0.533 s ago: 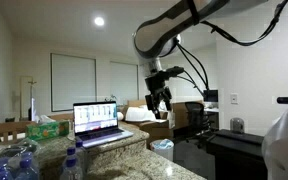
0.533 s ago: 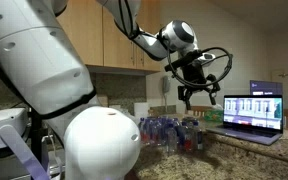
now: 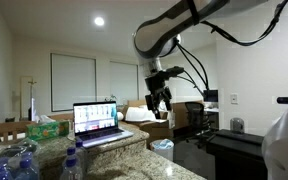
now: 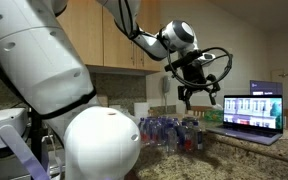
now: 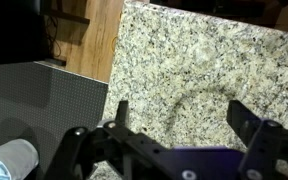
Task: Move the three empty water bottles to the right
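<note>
small clear plastic water bottles with blue caps (image 3: pixel 74 158) stand close together on the speckled granite counter (image 3: pixel 124 165), near its front edge in an exterior view; several caps can be told apart there. in an exterior view (image 4: pixel 191 135) they merge with a bulky heap of bluish clear plastic (image 4: pixel 154 128) just beside them, and a count is not possible. an open silver laptop with a lit screen (image 3: pixel 96 120) sits on the counter behind the bottles. the black two-finger gripper (image 3: pixel 159 103) hangs in the air above the counter's far edge, well apart from the bottles and higher than the laptop screen. in the wrist view the gripper (image 5: pixel 184 118) has its fingers (image 5: pixel 122 115) spread wide with only bare granite between them; nothing is held. a stretch of bare counter lies below the gripper, bounded by a straight edge against brown wooden flooring (image 5: pixel 94 30). beyond the counter's end stands a bin lined with a white bag (image 3: pixel 162 148).
</note>
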`<act>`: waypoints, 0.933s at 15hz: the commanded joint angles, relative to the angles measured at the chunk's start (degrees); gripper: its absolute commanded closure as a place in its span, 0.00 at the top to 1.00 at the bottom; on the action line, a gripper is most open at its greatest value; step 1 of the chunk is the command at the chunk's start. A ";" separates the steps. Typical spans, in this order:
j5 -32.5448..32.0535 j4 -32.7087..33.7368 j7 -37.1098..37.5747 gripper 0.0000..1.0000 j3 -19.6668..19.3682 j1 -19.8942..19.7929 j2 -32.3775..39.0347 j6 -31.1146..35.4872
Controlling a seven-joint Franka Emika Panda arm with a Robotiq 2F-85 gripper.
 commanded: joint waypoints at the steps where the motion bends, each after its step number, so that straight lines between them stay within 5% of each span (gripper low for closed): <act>1: -0.47 0.15 0.50 1.00 -1.05 1.31 0.11 -0.26; 9: 0.91 1.13 -0.35 1.00 -1.16 2.58 1.66 -0.75; 14: 4.01 8.78 4.72 1.00 4.51 7.54 11.54 0.74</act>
